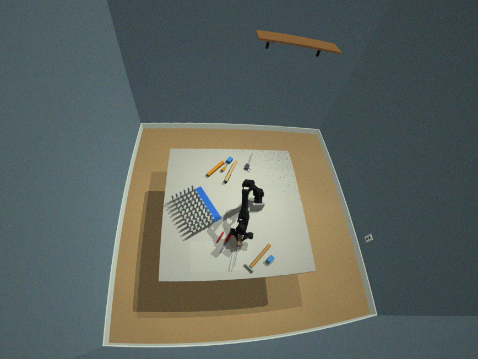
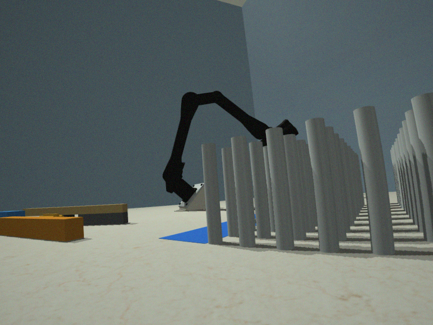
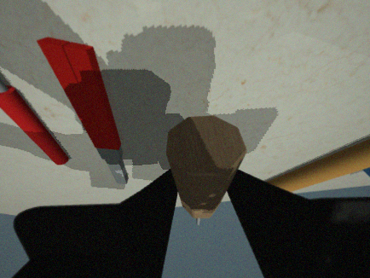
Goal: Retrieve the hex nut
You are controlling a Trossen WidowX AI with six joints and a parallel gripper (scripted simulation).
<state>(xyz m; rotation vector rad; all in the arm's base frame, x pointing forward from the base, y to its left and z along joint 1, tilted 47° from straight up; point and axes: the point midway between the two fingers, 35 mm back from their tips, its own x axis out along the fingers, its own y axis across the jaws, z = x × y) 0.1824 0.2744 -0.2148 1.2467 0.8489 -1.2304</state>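
Observation:
My gripper (image 1: 239, 240) (image 3: 199, 170) is shut on the brown wooden handle (image 1: 239, 243) (image 3: 206, 147) of a tool above the table's lower middle. Thin metal lines run from it towards the table's lower edge in the top view; shaft and shadow are hard to tell apart. Only a short bit of metal (image 3: 198, 222) shows beyond the handle in the wrist view. The grey spacers (image 2: 279, 188) stand upright at the left of the table. The blue taped strip (image 1: 208, 203) (image 2: 195, 235) lies along their arm-facing side. The nut cannot be made out. In the exterior view spacers hide my fingertips.
Two red-handled tools, one thick (image 1: 228, 237) (image 3: 95, 102) and one thin (image 1: 220, 237) (image 3: 31, 121), lie beside my hand. A hammer (image 1: 259, 256) (image 3: 332, 166) and blue block (image 1: 270, 259) lie on the other side. An orange bar (image 1: 215, 169) (image 2: 31, 227) and other items lie at the far side.

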